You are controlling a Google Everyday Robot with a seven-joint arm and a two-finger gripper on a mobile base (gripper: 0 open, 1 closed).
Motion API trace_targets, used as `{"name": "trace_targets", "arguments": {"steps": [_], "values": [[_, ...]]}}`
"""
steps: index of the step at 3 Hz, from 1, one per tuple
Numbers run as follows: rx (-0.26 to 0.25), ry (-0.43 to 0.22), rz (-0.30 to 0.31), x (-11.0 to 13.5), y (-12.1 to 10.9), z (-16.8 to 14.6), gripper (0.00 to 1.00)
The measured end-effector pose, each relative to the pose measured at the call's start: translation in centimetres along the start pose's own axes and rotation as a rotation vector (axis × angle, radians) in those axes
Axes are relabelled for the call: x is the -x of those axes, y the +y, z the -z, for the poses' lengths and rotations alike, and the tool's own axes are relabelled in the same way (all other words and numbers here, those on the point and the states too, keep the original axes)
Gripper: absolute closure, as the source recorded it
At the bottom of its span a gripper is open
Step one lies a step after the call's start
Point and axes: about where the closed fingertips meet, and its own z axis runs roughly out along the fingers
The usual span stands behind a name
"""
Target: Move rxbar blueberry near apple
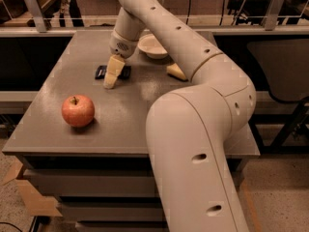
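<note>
The rxbar blueberry (100, 72) is a dark flat bar lying on the grey table (125, 115), back left of centre. My gripper (111, 75) hangs from the arm right over the bar and hides its middle. Its tip reaches the table just in front of the bar. The apple (77, 110) is red-orange with a short stem and sits near the front left of the table, well apart from the bar and the gripper.
A white bowl (152, 46) stands at the back of the table, right of the gripper. A pale yellow sponge (176, 71) lies right of the bar. My large arm (193, 144) fills the right foreground. A railing (58, 30) runs behind the table.
</note>
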Motion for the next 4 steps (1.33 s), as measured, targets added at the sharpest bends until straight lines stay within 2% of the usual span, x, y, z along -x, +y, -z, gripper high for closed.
{"name": "trace_targets", "arguments": {"steps": [2,3,4], "values": [[0.000,0.000,0.000,0.7,0.1,1.6,0.87],[-0.014,-0.004,0.011,0.8,0.0,2.6,1.00],[-0.061,-0.018,0.115,1.9,2.9,6.8,1.00]]}}
